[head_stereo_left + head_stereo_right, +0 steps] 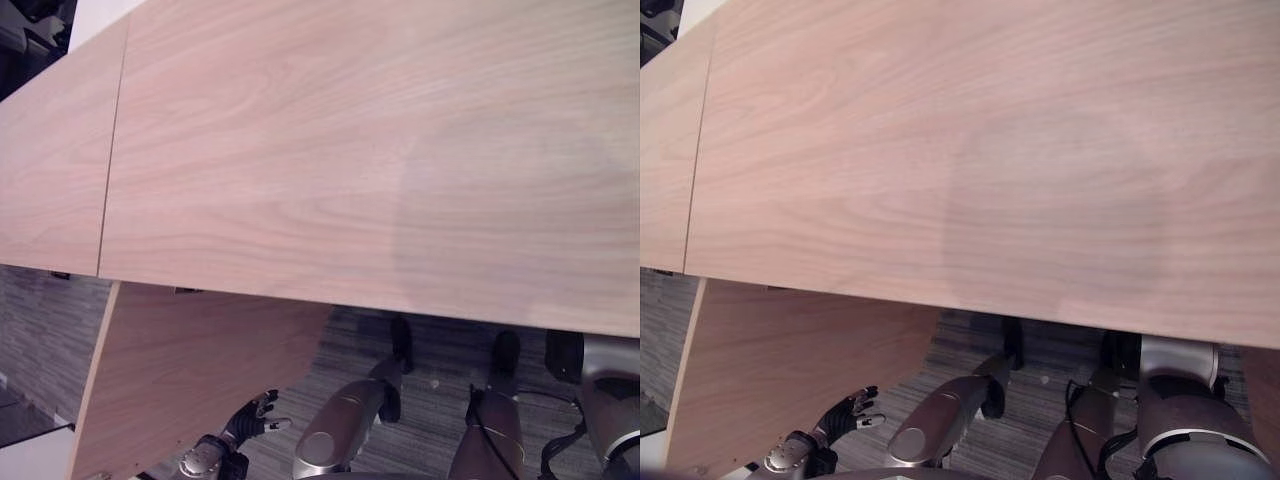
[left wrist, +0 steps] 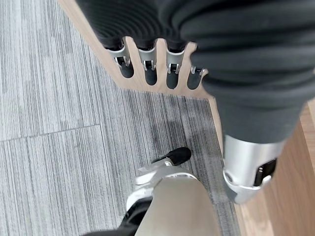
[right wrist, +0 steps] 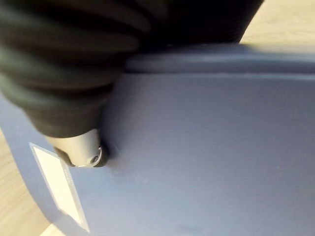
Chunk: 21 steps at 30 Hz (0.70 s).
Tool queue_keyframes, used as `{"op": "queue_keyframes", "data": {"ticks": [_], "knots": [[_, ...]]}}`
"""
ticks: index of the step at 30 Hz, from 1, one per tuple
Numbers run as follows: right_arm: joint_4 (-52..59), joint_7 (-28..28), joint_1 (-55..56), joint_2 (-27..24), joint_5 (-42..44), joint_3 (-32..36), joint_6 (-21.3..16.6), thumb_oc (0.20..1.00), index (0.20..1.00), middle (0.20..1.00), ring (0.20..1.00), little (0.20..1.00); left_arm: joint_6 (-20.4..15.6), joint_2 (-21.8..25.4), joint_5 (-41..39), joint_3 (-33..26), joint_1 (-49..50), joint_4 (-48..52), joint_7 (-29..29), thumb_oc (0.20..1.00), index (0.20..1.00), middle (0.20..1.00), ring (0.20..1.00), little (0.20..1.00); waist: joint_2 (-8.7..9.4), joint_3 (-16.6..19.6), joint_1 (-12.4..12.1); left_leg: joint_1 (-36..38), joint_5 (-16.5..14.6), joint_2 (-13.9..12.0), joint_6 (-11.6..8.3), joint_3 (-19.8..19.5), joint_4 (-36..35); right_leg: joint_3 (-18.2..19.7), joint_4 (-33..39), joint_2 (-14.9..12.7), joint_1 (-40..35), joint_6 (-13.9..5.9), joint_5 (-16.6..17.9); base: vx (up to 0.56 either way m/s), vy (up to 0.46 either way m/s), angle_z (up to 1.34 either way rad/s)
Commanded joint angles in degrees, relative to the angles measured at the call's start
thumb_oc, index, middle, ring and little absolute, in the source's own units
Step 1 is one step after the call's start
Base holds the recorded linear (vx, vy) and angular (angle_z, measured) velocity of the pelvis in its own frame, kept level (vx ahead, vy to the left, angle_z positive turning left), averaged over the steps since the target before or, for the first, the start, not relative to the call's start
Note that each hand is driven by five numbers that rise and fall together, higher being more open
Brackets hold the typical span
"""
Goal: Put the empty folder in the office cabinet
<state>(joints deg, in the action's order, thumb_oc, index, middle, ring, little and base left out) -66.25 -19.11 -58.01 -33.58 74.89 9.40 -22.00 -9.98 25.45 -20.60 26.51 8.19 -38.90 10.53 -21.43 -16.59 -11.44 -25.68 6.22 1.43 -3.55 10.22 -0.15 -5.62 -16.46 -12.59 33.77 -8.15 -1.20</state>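
A blue folder (image 3: 211, 147) with a white label (image 3: 59, 187) lies against my right hand (image 3: 74, 98) in the right wrist view. The thumb (image 3: 81, 150) presses on the folder's face, and pale wood shows behind it. The office cabinet's light wooden top (image 1: 350, 150) spreads across both eye views. Below it at the lower left, one wooden door (image 1: 190, 370) stands swung open. My left hand (image 1: 250, 418) hangs beside that door's edge, open, and its straight fingers (image 2: 147, 69) rest near the wood, holding nothing.
Grey striped carpet (image 2: 49, 98) covers the floor in front of the cabinet. A narrow seam (image 1: 110, 150) splits the cabinet top at the left. The open door takes up room at my left side.
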Motion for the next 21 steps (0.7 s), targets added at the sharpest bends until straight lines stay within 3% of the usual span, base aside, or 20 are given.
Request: {"op": "queue_keyframes", "data": {"ticks": [1, 7, 15, 21], "knots": [[2.0, 1.1, -8.6, -8.3, -1.6, -5.4, -0.1, 0.2, 0.2, 0.2, 0.2, 0.2, -0.6, 1.5, -2.6, 1.0, -3.3, 0.3, -1.3, 1.0, 1.0, 1.0, 1.0, 1.0, -0.07, -1.2, -2.8, -0.1, -8.1, -3.2, -3.22, 0.0, 12.6, 1.8, -5.6, -0.8, -0.9, -2.94, -4.7, -0.03, -0.04, 0.15], [1.4, 0.8, -9.2, -8.7, -0.4, -5.0, -0.5, 0.2, 0.2, 0.2, 0.2, 0.2, -0.4, 2.5, -3.4, 0.4, -4.0, 0.8, -1.6, 1.0, 1.0, 1.0, 1.0, 1.0, 0.47, -2.7, -2.3, -5.1, -11.0, -3.5, -2.46, -0.2, 19.6, 2.8, -11.6, -0.9, 3.3, -1.56, -7.0, -0.04, -0.058, 0.21], [1.1, 0.7, -9.5, -8.8, 0.8, -5.0, -1.2, 0.2, 0.2, 0.2, 0.2, 0.2, 0.0, 3.7, -2.2, 0.4, -5.8, 0.1, -2.9, 1.0, 1.0, 1.0, 1.0, 1.0, 2.15, -5.2, -1.0, -10.7, -17.9, -5.0, -1.8, -1.5, 31.8, 4.8, -22.9, 0.4, 8.2, 0.54, -13.5, 0.02, -0.087, 0.15], [0.5, 0.6, -10.3, -9.4, 1.7, -5.5, -1.4, 0.2, 0.2, 0.2, 0.2, 0.2, 0.2, 4.3, -1.9, 0.4, -7.1, -0.4, -3.9, 1.0, 1.0, 1.0, 1.0, 1.0, 3.31, -6.4, -0.5, -15.2, -21.5, -6.2, -0.77, -2.2, 39.9, 5.2, -29.6, 1.3, 12.3, 1.8, -16.5, 0.0, -0.084, 0.02]]}}
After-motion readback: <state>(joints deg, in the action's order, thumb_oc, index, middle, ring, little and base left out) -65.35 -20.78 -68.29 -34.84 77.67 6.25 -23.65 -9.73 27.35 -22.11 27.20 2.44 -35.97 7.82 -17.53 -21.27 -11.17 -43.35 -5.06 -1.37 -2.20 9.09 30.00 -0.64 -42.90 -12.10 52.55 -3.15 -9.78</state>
